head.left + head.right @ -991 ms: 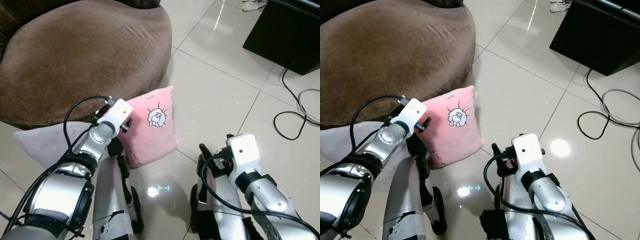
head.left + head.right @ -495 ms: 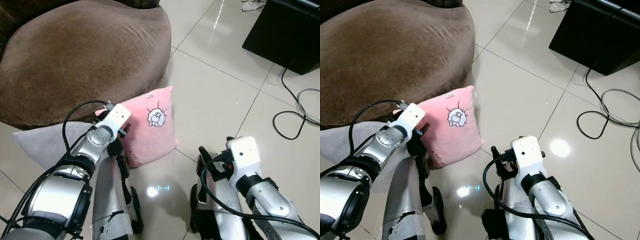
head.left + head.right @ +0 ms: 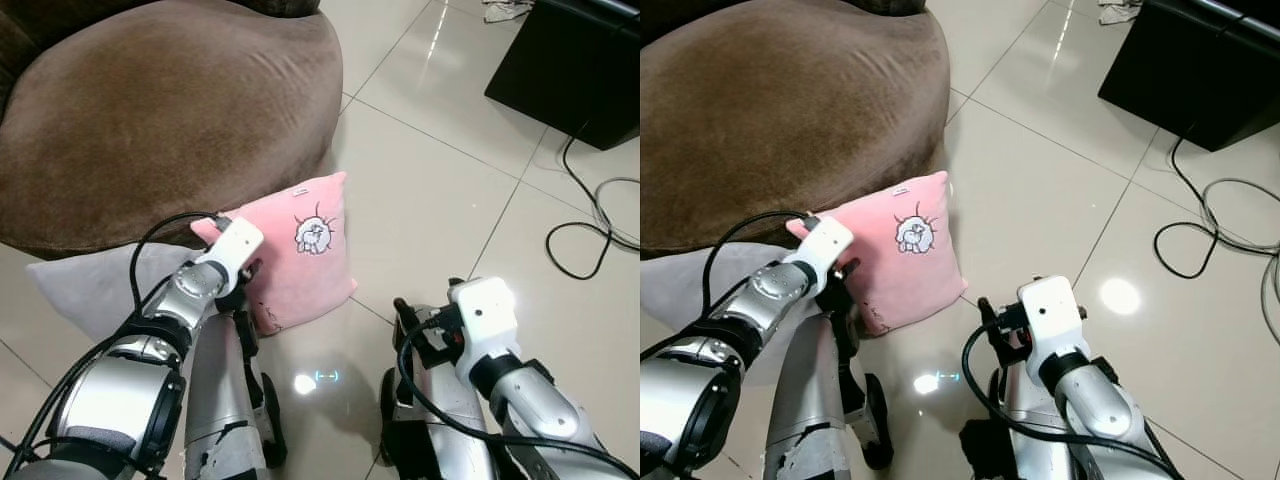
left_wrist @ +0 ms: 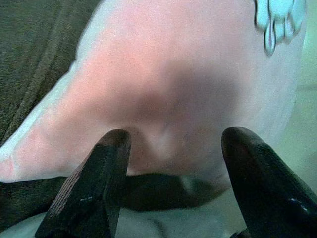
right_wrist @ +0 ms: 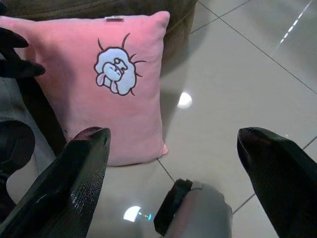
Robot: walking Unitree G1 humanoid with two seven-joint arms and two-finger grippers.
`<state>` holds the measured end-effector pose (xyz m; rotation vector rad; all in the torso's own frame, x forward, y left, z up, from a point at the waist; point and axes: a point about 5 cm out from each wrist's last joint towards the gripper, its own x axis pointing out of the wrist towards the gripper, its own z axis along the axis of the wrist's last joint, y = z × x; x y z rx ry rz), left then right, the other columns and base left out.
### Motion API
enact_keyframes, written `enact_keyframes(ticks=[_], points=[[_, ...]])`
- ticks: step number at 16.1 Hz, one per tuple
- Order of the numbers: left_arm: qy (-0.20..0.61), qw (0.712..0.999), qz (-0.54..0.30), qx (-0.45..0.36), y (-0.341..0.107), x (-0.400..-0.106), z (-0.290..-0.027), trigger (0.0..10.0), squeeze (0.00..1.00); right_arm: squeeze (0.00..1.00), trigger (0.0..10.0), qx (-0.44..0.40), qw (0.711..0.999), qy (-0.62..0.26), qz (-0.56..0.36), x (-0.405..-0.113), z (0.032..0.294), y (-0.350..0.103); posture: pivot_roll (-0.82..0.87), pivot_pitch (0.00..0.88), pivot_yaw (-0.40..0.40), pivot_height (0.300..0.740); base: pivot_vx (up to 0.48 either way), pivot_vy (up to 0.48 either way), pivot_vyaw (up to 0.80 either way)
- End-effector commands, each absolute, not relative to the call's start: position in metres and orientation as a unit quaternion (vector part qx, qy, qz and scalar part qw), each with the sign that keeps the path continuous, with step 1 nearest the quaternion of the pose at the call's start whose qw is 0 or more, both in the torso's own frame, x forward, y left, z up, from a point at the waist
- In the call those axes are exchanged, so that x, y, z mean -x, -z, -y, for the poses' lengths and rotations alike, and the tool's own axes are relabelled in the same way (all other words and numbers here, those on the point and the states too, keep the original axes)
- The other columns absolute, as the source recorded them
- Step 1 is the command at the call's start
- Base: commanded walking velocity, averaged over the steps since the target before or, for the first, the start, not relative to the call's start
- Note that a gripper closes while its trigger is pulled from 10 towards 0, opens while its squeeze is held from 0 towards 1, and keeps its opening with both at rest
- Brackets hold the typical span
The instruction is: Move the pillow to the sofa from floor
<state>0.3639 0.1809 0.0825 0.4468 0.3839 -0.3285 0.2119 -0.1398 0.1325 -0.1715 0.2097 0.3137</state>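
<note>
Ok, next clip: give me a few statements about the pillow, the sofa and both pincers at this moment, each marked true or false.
1. The pink pillow stands on the floor, leaning against the brown sofa. True.
2. The left pincer is shut on the pillow. False: its fingers are spread, close against the pillow's face.
3. The right pincer holds the pillow. False: it is open, low over the tiles, apart from the pillow.
4. A grey cushion lies on the floor beside the pink pillow. True.
5. The pillow is plain pink. False: it bears a small white cartoon animal.
</note>
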Motion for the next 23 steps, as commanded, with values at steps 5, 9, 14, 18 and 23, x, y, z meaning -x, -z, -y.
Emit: enact_keyframes(ticks=[5, 9, 14, 18, 23], points=[[0.198, 0.973, -0.060, -0.100, -0.086, -0.350, -0.175, 0.0, 0.00, 0.00, 10.0, 0.046, 0.987, -0.118, -0.099, -0.224, 0.142, -0.121, -0.07, 0.222, 0.067, 0.531, 0.000, 0.000, 0.00], [0.186, 0.978, 0.043, -0.080, -0.110, -0.311, -0.168, 0.0, 0.00, 0.00, 10.0, 0.035, 0.988, -0.080, -0.125, -0.229, 0.158, -0.104, -0.04, 0.076, 0.101, 0.531, 0.000, 0.000, 0.00], [0.147, 0.987, -0.013, -0.065, -0.091, -0.276, -0.160, 10.0, 0.00, 0.00, 10.0, 0.048, 0.980, -0.057, -0.183, -0.246, 0.175, -0.065, 0.03, 0.000, 0.043, 0.540, 0.000, 0.000, 0.00], [0.082, 0.992, -0.070, -0.072, -0.066, -0.248, -0.167, 10.0, 0.00, 0.00, 10.0, 0.039, 0.981, -0.049, -0.183, -0.269, 0.174, -0.060, 0.04, 0.000, 0.000, 0.575, 0.000, 0.000, 0.00], [0.098, 0.983, -0.111, -0.104, -0.053, -0.249, -0.160, 10.0, 0.00, 0.00, 10.0, 0.010, 0.985, -0.042, -0.164, -0.287, 0.171, -0.065, 0.04, 0.000, 0.008, 0.620, 0.000, 0.000, 0.00]])
